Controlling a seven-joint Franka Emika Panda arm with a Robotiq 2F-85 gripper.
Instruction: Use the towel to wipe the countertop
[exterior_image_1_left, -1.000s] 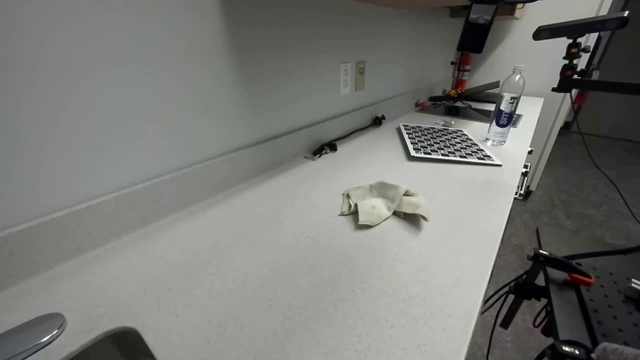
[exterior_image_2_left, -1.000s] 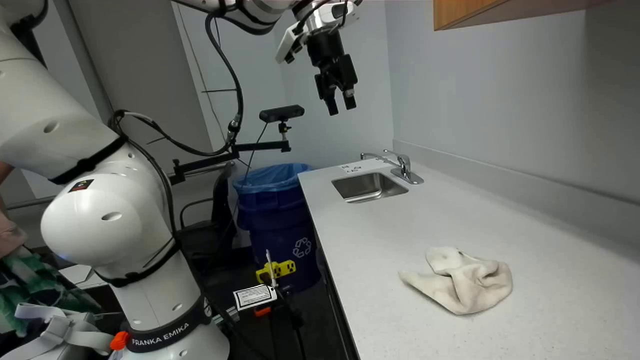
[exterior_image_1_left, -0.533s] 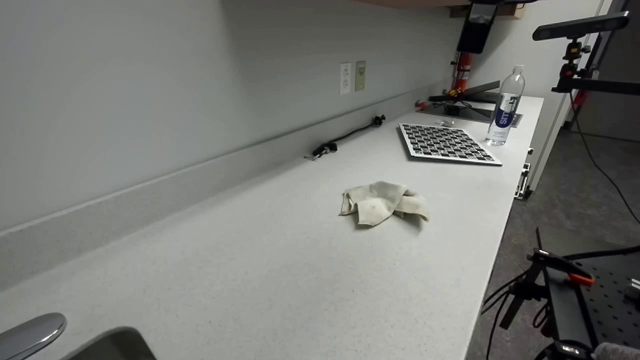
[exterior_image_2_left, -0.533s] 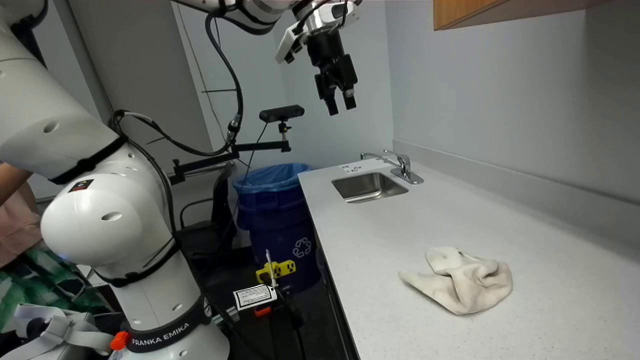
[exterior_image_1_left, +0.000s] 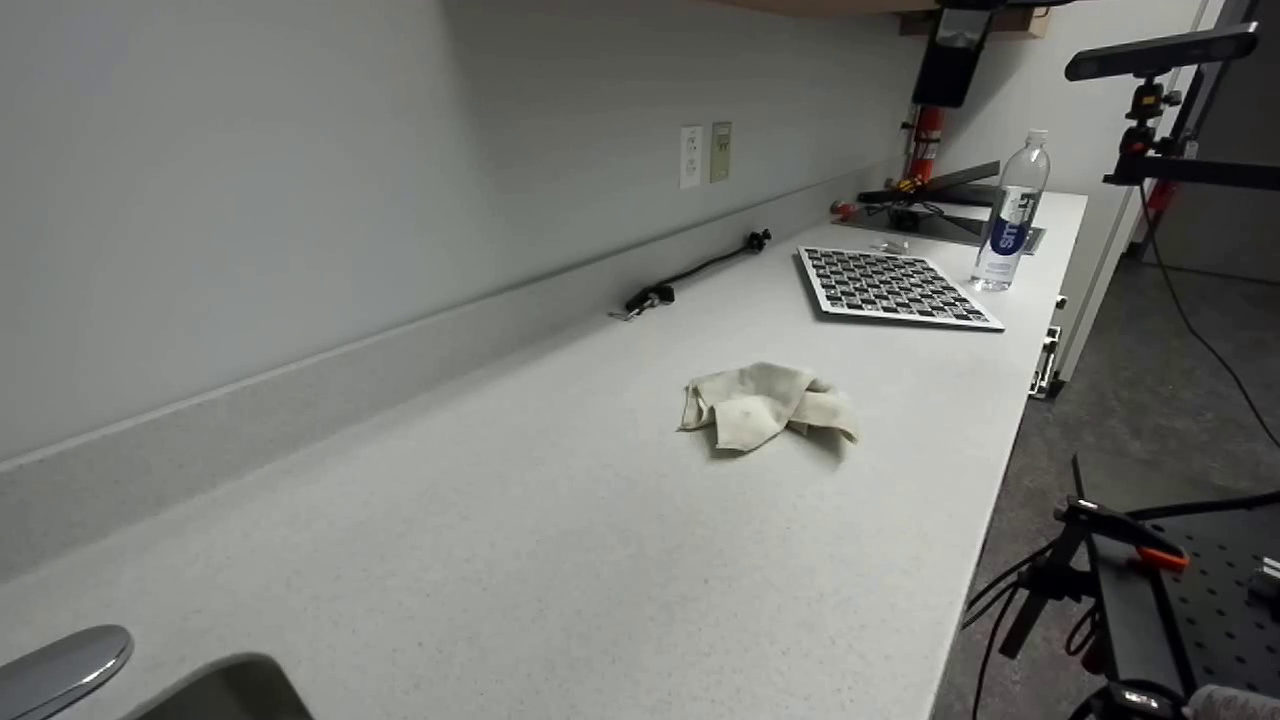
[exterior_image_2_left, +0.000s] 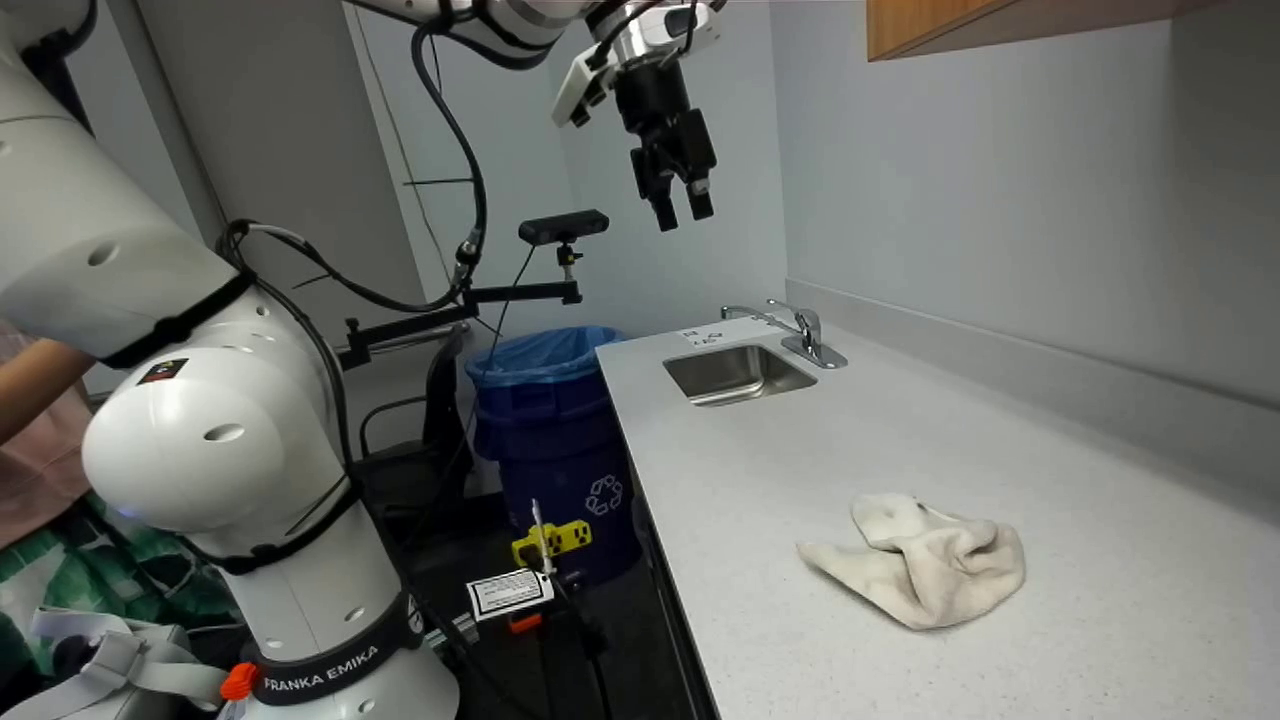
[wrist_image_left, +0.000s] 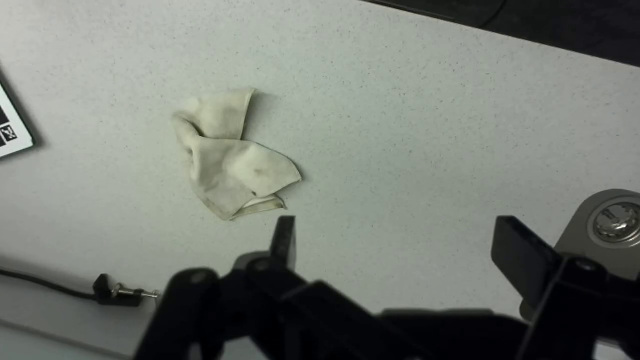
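Note:
A crumpled cream towel lies on the pale speckled countertop in both exterior views and the wrist view. The countertop also shows in an exterior view and the wrist view. My gripper is high above the counter on the sink side, pointing down and apart from the towel. In the wrist view the gripper's fingers are wide apart with nothing between them, and the towel lies beyond the left finger. A dark part hangs at the top of an exterior view; it is my gripper.
A checkered board and a water bottle stand farther along the counter. A black cable with a clamp lies by the wall. A sink and faucet are at the far end. A wooden cabinet overhangs.
The towel has not moved. My gripper has shifted only very slightly. A person behind the arm has come further into view at the left.

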